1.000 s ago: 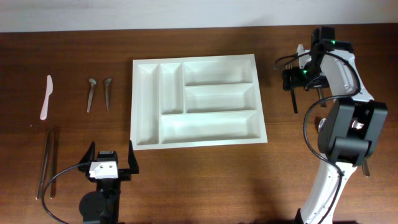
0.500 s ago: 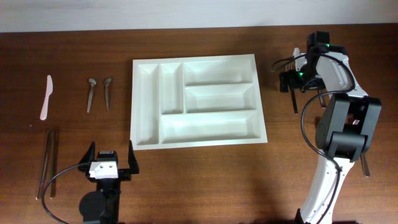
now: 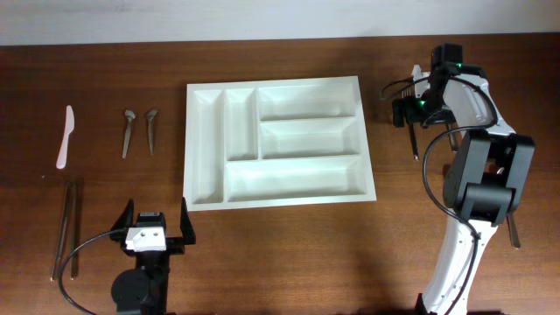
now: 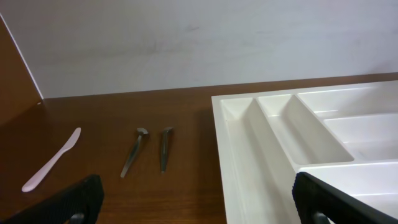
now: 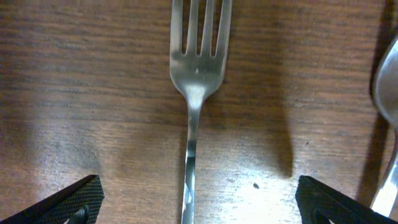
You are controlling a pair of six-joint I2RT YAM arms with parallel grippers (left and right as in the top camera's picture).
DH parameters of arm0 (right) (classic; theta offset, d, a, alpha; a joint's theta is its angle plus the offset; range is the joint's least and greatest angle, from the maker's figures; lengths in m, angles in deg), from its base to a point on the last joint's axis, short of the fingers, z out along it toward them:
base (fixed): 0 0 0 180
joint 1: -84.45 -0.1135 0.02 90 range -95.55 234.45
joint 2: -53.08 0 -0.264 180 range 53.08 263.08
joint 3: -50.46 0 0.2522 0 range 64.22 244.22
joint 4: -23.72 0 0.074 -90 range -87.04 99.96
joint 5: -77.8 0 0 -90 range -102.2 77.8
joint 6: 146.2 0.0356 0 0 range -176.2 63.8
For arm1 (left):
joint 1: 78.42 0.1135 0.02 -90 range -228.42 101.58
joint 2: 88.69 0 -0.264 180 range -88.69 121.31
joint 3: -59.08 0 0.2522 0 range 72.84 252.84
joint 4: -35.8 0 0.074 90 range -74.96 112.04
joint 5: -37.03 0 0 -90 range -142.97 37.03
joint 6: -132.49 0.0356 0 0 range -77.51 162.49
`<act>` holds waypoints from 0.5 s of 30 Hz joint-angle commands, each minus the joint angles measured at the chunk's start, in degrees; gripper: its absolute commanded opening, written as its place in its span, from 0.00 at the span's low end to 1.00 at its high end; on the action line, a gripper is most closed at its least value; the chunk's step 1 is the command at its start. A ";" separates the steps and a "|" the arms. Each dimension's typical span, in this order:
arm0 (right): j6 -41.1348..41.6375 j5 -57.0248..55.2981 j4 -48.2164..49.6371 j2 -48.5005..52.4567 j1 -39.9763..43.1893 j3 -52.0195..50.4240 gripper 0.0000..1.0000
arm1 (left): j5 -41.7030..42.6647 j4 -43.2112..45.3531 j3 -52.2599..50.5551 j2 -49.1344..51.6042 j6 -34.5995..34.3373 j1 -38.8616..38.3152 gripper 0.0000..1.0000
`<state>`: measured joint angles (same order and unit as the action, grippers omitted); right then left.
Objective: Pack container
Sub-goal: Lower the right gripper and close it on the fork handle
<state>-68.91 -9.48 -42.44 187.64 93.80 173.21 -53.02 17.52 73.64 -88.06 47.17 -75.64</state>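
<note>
The container (image 3: 293, 178) is a large white cutlery tray lying in the middle of the table, with all its compartments bare; its left end also shows as the tray (image 4: 249, 155) in the left wrist view. My right gripper (image 3: 411, 114) hangs open over a metal fork (image 5: 196, 68) to the right of the tray. The fork's handle runs down between my fingers (image 5: 81, 202), with wide gaps on both sides. My left gripper (image 3: 157, 229) stands open near the front edge, left of the tray, with nothing between its fingers (image 4: 74, 202).
On the left lie a white plastic knife (image 3: 65, 137), two small spoons (image 3: 128, 131) (image 3: 150, 129) and a long thin pair of sticks (image 3: 66, 229). A spoon (image 5: 387, 124) lies just right of the fork. Another utensil (image 3: 514, 232) shows beside the right arm's base.
My right arm has shifted slightly over the fork, its elbow drawing in toward the left. The left arm has not moved, and both grippers stay open.
</note>
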 commanded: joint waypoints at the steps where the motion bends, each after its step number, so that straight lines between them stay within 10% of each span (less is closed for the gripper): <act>1: -0.59 0.70 0.42 0.94 -0.37 1.18 1.00 | 0.04 -0.20 -0.28 -0.28 -0.55 0.37 0.99; 15: -0.59 0.07 -0.57 2.86 -0.33 1.18 1.00 | 0.04 -0.20 -0.28 -0.28 -0.55 0.37 0.99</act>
<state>-69.10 -9.55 -43.06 188.69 93.78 173.51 -53.02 17.52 73.64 -88.06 47.17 -75.64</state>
